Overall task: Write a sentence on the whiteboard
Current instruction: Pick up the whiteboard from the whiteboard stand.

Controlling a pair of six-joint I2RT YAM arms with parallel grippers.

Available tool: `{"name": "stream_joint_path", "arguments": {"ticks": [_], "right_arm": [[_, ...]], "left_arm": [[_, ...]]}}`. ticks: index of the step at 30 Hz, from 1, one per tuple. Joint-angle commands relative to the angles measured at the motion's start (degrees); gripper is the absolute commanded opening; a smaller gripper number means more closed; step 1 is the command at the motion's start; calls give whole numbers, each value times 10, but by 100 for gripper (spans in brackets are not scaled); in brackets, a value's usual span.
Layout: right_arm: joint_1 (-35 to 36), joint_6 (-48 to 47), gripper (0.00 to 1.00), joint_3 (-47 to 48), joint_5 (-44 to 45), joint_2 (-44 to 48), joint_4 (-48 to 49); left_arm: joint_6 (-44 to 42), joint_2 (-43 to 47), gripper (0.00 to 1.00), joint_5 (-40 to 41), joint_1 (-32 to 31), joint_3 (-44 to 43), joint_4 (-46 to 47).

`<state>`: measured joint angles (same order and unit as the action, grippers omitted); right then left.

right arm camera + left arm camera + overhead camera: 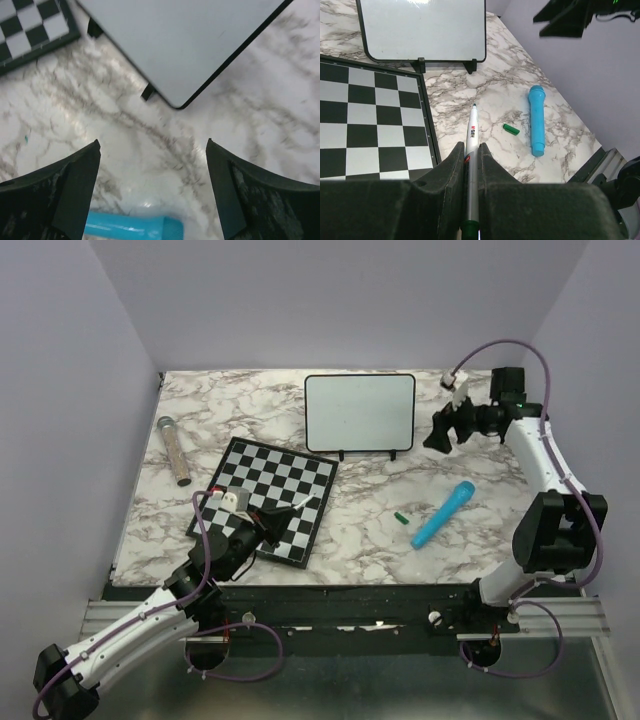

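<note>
The whiteboard stands up on little black feet at the back of the table, just behind the chessboard. The left claw is squeezed tight on a marker pen. The right claw is wide open, holding nothing, beside the whiteboard's right corner. A small green bit, maybe the pen's cap, lies near a blue tube.
</note>
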<state>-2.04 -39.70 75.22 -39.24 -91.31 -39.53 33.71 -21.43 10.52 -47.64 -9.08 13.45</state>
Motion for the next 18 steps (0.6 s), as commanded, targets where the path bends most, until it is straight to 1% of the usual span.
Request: {"name": "stream_joint_path", "arguments": {"ticks": [1, 2, 3, 6, 9, 13, 18], "right_arm": [[-43, 102, 93, 129, -127, -83, 34], [-45, 135, 93, 147, -137, -105, 43], [-46, 148, 93, 181, -144, -140, 49], [-48, 197, 93, 235, -162, -207, 73], [-48, 243, 93, 261, -193, -243, 100], [-48, 295, 93, 294, -199, -286, 139], [-46, 351, 92, 329, -233, -353, 155]], "left_arm": [[1, 4, 0, 11, 4, -13, -15], [1, 4, 0, 11, 4, -14, -16], [0, 5, 0, 10, 4, -16, -16], [-3, 3, 0, 9, 4, -19, -21], [-8, 0, 0, 9, 5, -23, -21], [-15, -6, 0, 13, 5, -24, -12], [-22, -27, 0, 15, 4, -30, 8]]}}
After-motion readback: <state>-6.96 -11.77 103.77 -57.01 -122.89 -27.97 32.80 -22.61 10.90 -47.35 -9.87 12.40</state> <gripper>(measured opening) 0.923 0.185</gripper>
